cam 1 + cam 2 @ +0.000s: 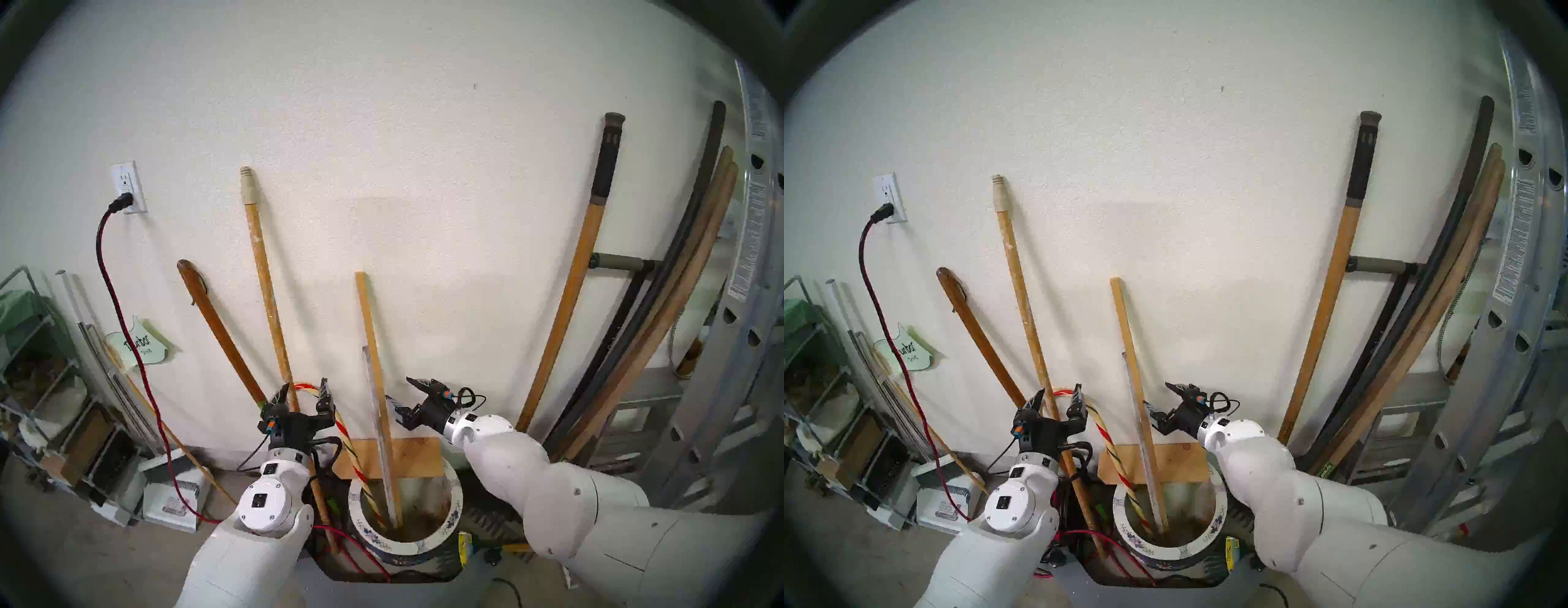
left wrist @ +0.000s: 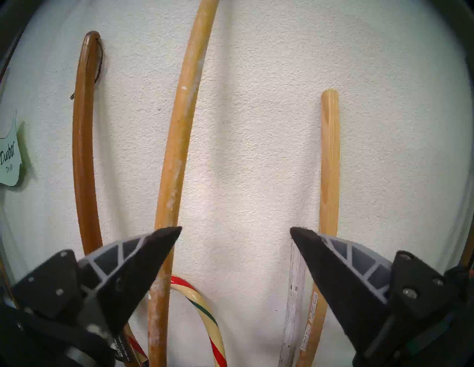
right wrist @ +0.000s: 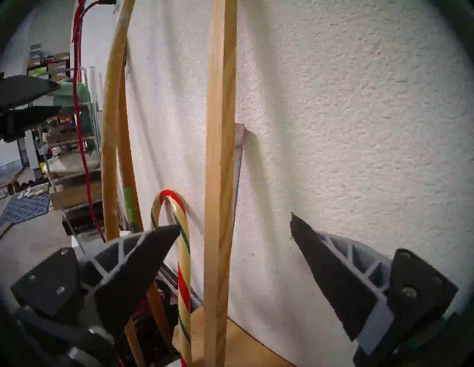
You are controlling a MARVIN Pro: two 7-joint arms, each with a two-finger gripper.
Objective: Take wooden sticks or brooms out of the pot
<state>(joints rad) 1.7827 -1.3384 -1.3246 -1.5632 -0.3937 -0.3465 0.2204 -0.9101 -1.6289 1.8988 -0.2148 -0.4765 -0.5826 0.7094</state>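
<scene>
Both arms reach level toward the wall: the left gripper (image 1: 306, 392) and the right gripper (image 1: 401, 392) each have fingers spread wide and grasp nothing. The thin, square, pale-wood stick (image 1: 374, 361) stands tilted in the white-rimmed, flower-painted pot (image 1: 407, 545), just beside the right gripper, leaning on the wall.

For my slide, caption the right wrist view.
Open right gripper nears the pale square stick beside a striped cane.

White textured wall (image 1: 382, 127) with an outlet (image 1: 128, 187) and a plugged-in red-black cord (image 1: 127, 339); wire shelving (image 1: 38, 382) at left; aluminium ladder (image 1: 729, 339) leaning at right; grey concrete floor (image 1: 106, 564) below.
</scene>
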